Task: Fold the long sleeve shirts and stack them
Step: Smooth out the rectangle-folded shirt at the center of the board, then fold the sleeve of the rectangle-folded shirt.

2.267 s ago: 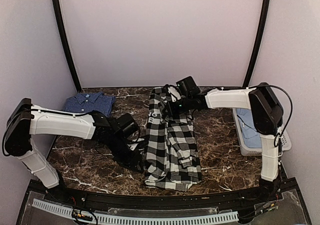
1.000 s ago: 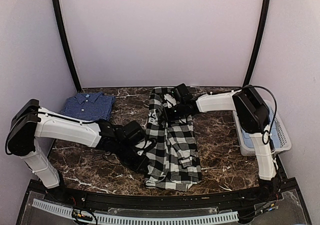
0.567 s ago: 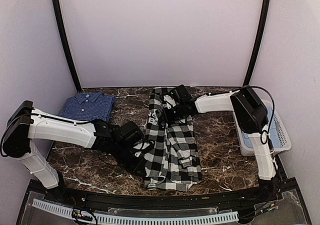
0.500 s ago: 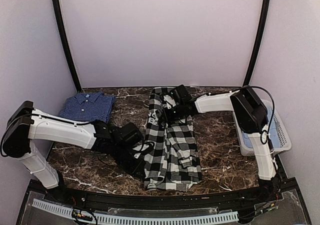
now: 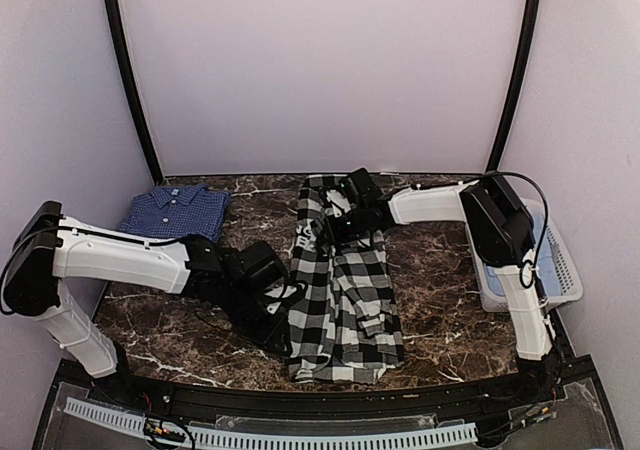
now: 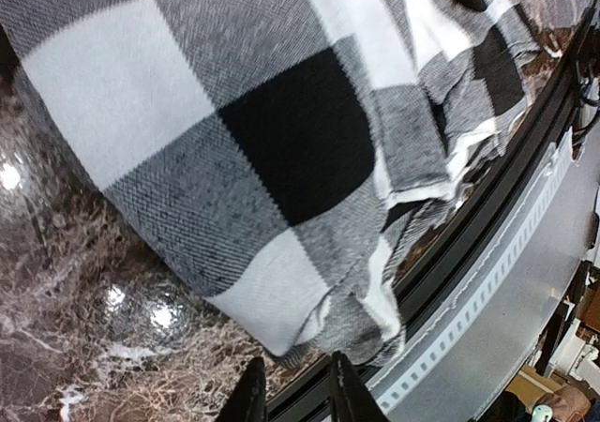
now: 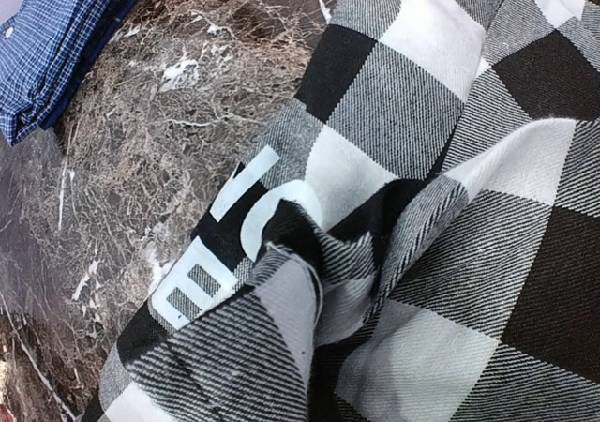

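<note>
Top external view: the checked shirt (image 5: 345, 290) lies on the table (image 5: 440, 270) as a long strip running from the far side toward the near edge, its sides folded in and its near end rumpled. The left gripper (image 5: 278, 322) sits low at the shirt's left edge, toward its near end. The right gripper (image 5: 338, 220) rests on the shirt's far end, close to the collar area. The blue shirt (image 5: 178, 210) lies folded, well apart from the checked shirt, to its far left. The basket (image 5: 560, 270) stands to the checked shirt's right, beyond the right arm.

In the left wrist view, the gripper's (image 6: 295, 394) fingers (image 6: 253, 399) stand a little apart, with nothing seen between the tips; the checked shirt's (image 6: 281, 159) frayed corner hangs just beside them.

In the right wrist view, no fingers show, so I cannot tell how far that gripper is parted or whether it has cloth. A fold of the checked shirt (image 7: 422, 159) bunches up right under the camera, and the blue shirt (image 7: 47, 56) shows at the upper left corner.
</note>
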Robot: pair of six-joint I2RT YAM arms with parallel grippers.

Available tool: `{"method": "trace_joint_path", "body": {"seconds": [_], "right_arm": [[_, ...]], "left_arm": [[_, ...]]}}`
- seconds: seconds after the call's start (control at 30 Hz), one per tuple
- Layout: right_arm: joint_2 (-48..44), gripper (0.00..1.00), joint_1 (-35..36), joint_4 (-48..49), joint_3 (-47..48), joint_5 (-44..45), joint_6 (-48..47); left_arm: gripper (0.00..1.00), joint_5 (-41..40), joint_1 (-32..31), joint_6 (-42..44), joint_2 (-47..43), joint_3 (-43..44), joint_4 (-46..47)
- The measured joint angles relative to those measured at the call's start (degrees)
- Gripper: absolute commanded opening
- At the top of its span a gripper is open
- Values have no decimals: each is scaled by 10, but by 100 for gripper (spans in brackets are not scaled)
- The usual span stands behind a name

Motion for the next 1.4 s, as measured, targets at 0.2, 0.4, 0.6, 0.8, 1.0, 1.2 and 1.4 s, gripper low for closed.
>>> {"method": "trace_joint_path", "body": {"seconds": [0.2,0.4,0.6,0.8,1.0,1.2,1.4], "right_arm": [[-17,0,0,-42,23,-1,-4],[-92,0,0,-87,65,12,-13],[-174,0,0,-99,101,33,-17],[-207,0,2,-112,106,52,-11],[-211,0,8,-138,106,69,8],[-236,0,22,-150,105,85,23],[-260,0,44,-154,105,111,34]], "left_arm": [[30,-21,51,0,-45,67,-17],[32,-76,156,-2,-29,137,11],[33,-128,249,12,108,258,65],[40,-161,304,43,279,430,112],[50,-163,329,85,415,567,125],[54,-144,331,114,473,603,140],[45,-141,331,119,519,642,157]]}}
